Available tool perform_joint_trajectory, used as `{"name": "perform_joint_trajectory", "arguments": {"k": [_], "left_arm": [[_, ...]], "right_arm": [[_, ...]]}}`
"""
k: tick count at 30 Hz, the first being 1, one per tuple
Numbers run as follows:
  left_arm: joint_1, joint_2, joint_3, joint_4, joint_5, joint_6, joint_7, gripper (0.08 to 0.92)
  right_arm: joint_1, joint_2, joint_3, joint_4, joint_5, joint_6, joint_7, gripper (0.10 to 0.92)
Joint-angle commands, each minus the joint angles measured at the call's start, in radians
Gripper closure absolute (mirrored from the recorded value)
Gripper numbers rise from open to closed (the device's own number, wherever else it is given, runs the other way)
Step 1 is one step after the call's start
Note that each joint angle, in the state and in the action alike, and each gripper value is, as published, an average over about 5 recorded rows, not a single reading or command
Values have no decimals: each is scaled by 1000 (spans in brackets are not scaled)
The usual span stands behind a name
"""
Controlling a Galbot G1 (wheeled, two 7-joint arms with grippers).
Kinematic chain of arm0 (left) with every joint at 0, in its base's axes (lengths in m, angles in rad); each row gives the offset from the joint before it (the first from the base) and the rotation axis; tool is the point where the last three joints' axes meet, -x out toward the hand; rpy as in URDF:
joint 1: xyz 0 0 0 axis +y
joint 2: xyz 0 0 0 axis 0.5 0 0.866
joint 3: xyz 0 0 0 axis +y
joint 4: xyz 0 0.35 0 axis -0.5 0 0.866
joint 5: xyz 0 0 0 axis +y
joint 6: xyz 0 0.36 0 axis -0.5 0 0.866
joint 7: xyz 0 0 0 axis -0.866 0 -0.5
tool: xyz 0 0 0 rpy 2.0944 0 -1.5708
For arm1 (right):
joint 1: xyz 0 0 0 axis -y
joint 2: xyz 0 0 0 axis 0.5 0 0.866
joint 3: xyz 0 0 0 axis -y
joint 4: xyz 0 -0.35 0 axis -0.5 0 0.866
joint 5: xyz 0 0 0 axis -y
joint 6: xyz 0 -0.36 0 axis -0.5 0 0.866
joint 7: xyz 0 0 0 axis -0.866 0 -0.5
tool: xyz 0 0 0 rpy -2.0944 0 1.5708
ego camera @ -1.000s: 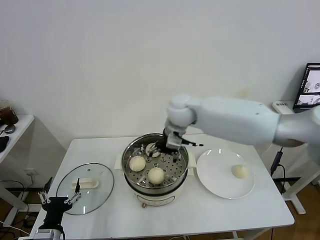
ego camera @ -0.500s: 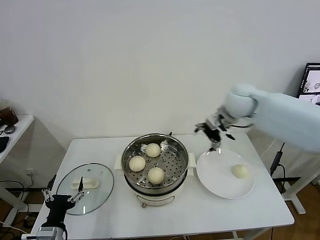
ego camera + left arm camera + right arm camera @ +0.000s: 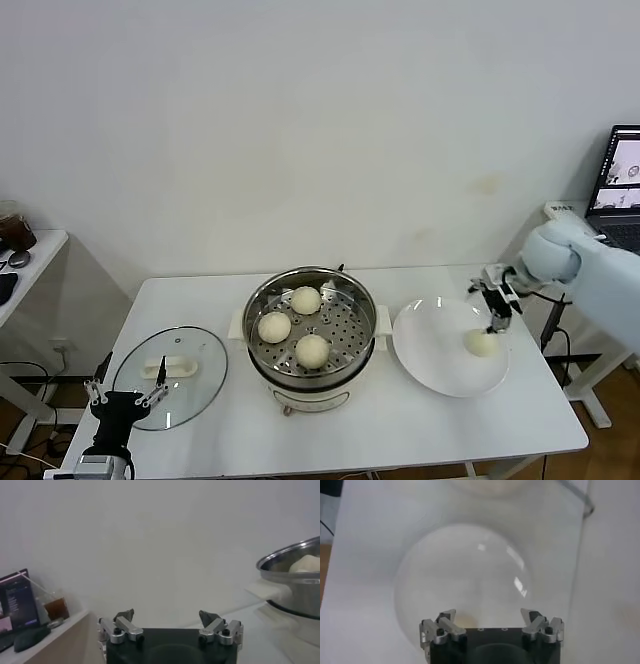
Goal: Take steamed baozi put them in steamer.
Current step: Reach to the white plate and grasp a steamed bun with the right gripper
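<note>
The steamer (image 3: 366, 312) stands mid-table with three baozi in its perforated tray: one at the back (image 3: 306, 299), one on the left (image 3: 274, 326) and one in front (image 3: 313, 349). A fourth baozi (image 3: 482, 343) lies on the white plate (image 3: 430, 350) to the right. My right gripper (image 3: 495, 312) is open and empty just above and behind that bun. In the right wrist view it (image 3: 491, 617) hangs over the plate (image 3: 470, 575), with a cream patch of the bun (image 3: 465, 621) by one finger. My left gripper (image 3: 125, 400) is parked open at the table's front left corner.
A round glass lid (image 3: 200, 365) with a white handle lies flat left of the steamer. The left wrist view shows the steamer's rim (image 3: 285, 560) off to one side. A laptop (image 3: 625, 170) stands beyond the table's right end, and a side table (image 3: 25, 265) at far left.
My right gripper has left the steamer, where it set down the back bun. It swung right and came down over the plate to just above the last bun. The left arm stayed put.
</note>
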Motion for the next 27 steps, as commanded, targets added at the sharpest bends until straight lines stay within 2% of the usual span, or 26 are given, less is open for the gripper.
{"name": "perform_joint_trajectory", "arguments": {"k": [1, 20, 23, 27], "left_arm": [[8, -1, -4, -3, 2, -1, -1, 177], [17, -7, -23, 2, 5, -3, -2, 177], [16, -8, -22, 3, 5, -2, -2, 177], [12, -9, -19, 7, 5, -2, -2, 177]], "right_arm": [[-226, 42, 203, -156, -149, 34, 8, 203], [-222, 201, 217, -295, -231, 68, 8, 205], [-220, 208, 215, -303, -238, 67, 3, 234], [-217, 224, 218, -317, -248, 66, 1, 319]]}}
